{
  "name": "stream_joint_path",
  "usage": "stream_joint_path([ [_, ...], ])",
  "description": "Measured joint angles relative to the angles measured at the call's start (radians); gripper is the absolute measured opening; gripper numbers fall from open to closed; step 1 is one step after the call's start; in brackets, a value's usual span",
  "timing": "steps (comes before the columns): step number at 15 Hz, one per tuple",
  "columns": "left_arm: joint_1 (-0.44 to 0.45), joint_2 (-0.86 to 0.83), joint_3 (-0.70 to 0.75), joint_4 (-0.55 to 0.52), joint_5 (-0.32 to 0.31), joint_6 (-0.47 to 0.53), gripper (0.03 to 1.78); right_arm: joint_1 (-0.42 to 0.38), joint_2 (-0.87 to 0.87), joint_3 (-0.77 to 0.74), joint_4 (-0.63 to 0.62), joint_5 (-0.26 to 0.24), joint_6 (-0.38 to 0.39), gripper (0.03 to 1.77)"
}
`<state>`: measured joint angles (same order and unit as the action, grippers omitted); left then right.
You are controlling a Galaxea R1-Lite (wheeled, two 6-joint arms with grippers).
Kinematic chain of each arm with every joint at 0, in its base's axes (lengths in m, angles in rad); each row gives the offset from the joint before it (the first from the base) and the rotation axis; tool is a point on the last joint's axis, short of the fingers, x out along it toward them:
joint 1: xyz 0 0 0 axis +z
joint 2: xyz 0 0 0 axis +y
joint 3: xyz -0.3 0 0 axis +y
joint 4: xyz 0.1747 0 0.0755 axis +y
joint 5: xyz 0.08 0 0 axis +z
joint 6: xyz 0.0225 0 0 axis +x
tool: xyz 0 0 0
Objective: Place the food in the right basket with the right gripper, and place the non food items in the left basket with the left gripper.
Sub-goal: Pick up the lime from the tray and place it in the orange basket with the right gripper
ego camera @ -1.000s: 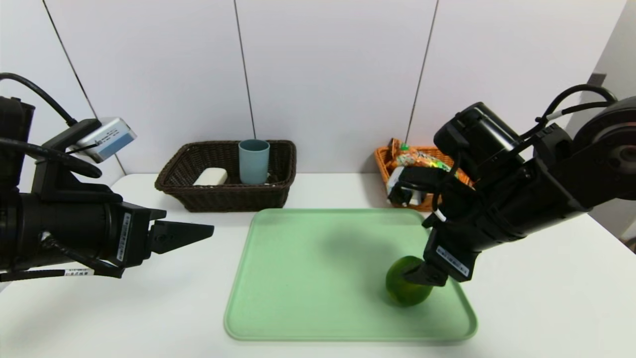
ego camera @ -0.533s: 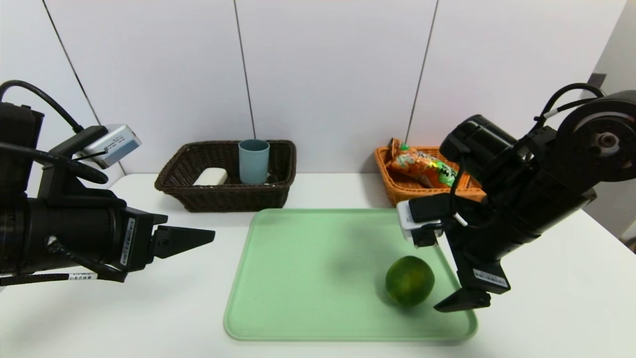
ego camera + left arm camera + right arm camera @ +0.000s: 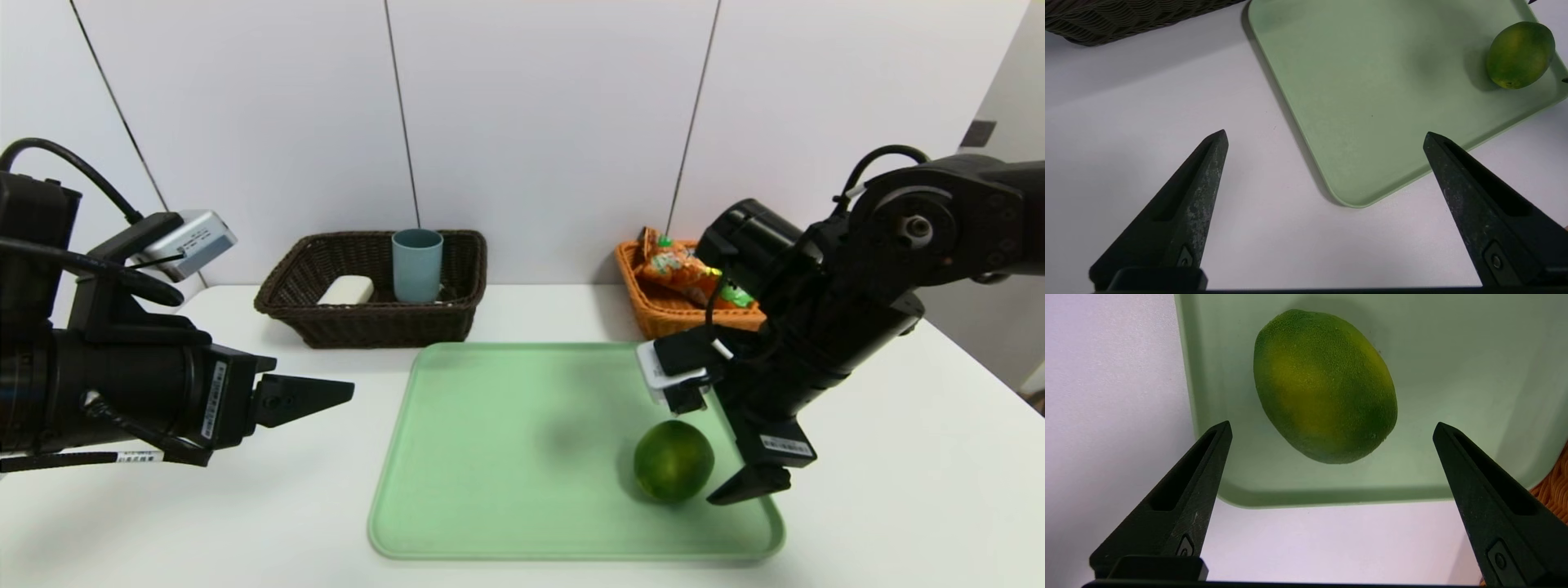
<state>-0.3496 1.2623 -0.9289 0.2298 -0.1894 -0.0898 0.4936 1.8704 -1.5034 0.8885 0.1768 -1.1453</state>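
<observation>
Citrus fruit (image 3: 673, 460) on tray (image 3: 490, 490), right gripper (image 3: 1331, 428) angled down, jaws spread

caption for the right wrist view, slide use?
Open right gripper poised beside a green citrus fruit lying on the pale green tray.

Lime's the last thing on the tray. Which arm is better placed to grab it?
Right. The right pincer hangs open just beside the lime, on the tray's side nearest the orange basket. The left pincer is off the tray's far side.
</observation>
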Motion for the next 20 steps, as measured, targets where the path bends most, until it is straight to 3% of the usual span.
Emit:
stream_joint_path([
  [9, 0.001, -0.006, 0.014, -0.001, 0.0, -0.004, 1.69, 0.013, 0.11, -0.073, 0.003, -0.002, -0.163, 1.7],
  [17, 0.003, -0.009, 0.038, -0.001, 0.002, -0.01, 1.69, 0.028, 0.161, -0.078, 0.024, -0.011, -0.174, 1.7],
  [20, 0.004, -0.009, 0.044, -0.008, 0.003, -0.01, 1.69, 0.027, 0.169, -0.078, 0.025, -0.01, -0.173, 1.18],
])
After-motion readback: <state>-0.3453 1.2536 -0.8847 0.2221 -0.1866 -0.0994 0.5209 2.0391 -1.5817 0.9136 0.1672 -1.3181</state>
